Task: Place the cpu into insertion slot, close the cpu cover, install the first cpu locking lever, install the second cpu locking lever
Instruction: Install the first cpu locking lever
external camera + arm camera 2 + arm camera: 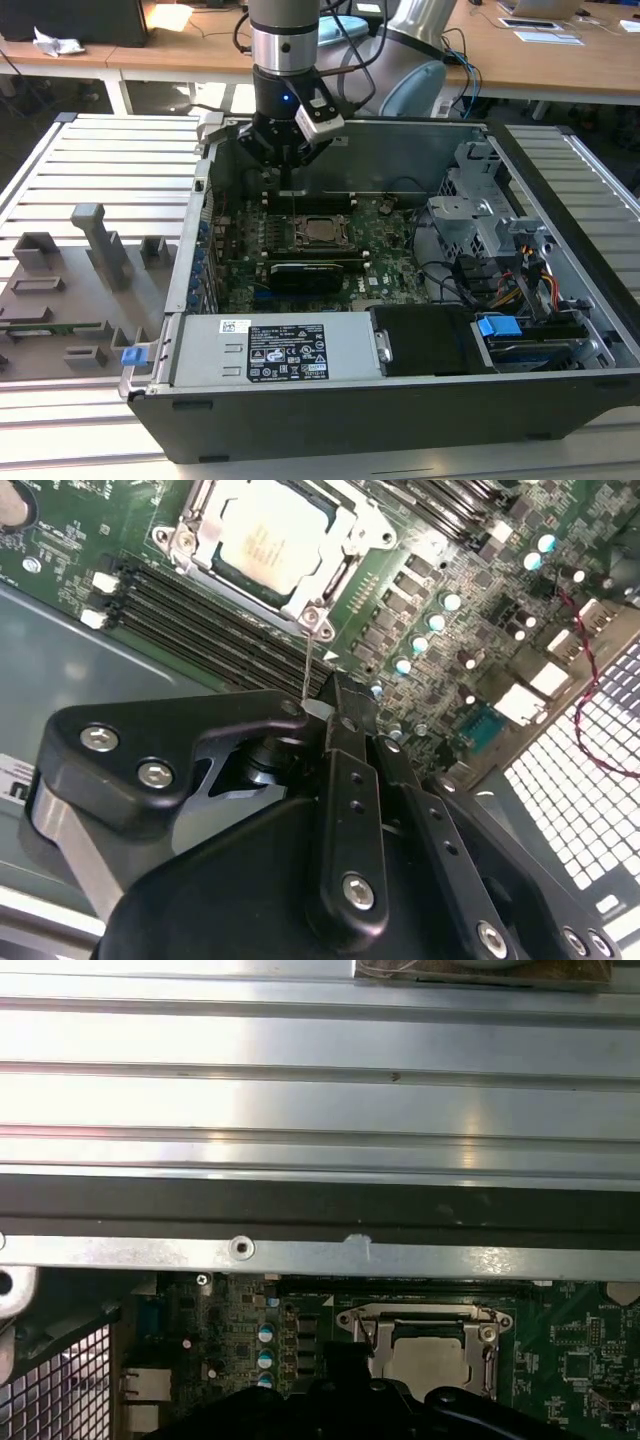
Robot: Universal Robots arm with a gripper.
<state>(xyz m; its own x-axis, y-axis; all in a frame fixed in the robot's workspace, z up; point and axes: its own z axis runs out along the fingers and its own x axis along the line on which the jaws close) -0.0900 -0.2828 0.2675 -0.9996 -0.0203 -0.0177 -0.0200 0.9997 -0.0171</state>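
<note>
1. Nearest in the exterior view is the front wall of the open computer case (pixel 400 425). The power supply (pixel 270 350) lies just behind it.
2. Further in, a long black card (pixel 312 270) stands on the green motherboard (pixel 385 250).
3. Just beyond the card, the cpu (pixel 320 228) sits in the insertion slot (pixel 337 579). Only a dark rim of the slot shows beside the chip; its recess is covered.
4. The cpu cover (pixel 345 530) lies flat over the chip. The silver-grey top shows through its window in both wrist views.
5. The gripper (pixel 335 700) hangs above the far side of the socket. Its fingers are clenched on the upper end of a thin wire locking lever (pixel 306 660). The lever rises from the socket corner, and its tip is partly hidden between the fingers.
6. The other lever lies down along the opposite side of the socket.
7. In the first wrist view, the dark gripper body cuts off the near edge of the chip and cover.
8. Farthest back are the arm (pixel 285 40) and, behind it, wooden desks (pixel 560 60), cut off at the frame edge.
</note>
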